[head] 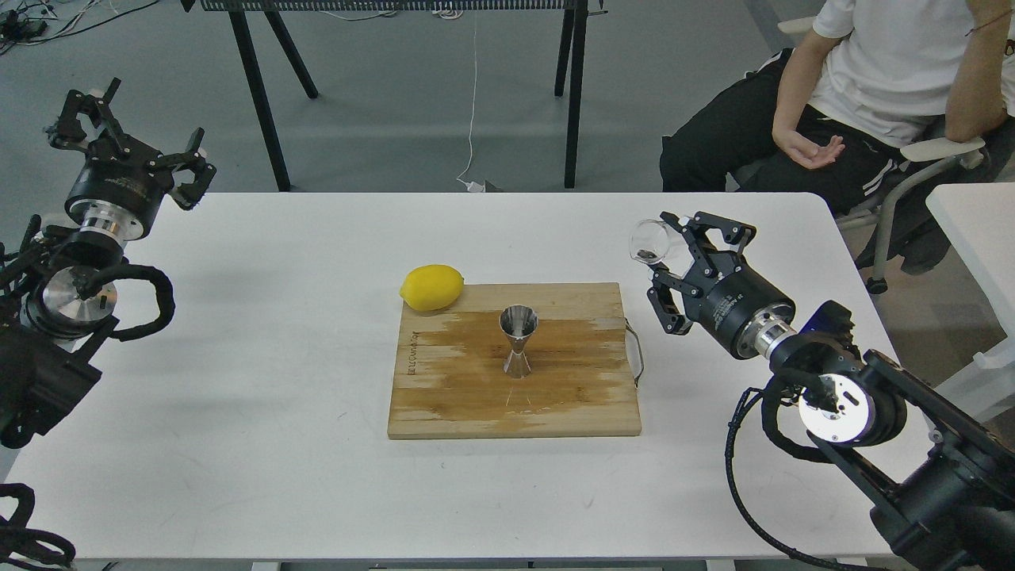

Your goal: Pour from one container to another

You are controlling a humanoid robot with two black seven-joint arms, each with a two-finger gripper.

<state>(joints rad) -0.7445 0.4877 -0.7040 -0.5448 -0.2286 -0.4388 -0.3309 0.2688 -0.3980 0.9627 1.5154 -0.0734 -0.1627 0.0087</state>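
1. Your left gripper hangs off the table's far left corner, fingers spread wide and holding nothing; parked there, it stays out of the pour and, by my reading, has no part in this step.
2. The lemon lies at the board's back-left corner, touching its edge; it looks like set dressing and sits well apart from your path.
3. The jigger stands upright near the board's middle, open mouth up; that is where the pour must land, and the narrow waist suggests it would tip easily if bumped.
4. Your right gripper hovers over the table just right of the board, pinching the cup between its fingers; the cup is about upright with its mouth up, and a small dark bit rests inside it.
5. The cup is apart from the jigger, off to its right; you next carry it away from the jigger, toward the front right, and down to the table.
6. A seated person waits beyond the table's far right corner, clear of the arm.
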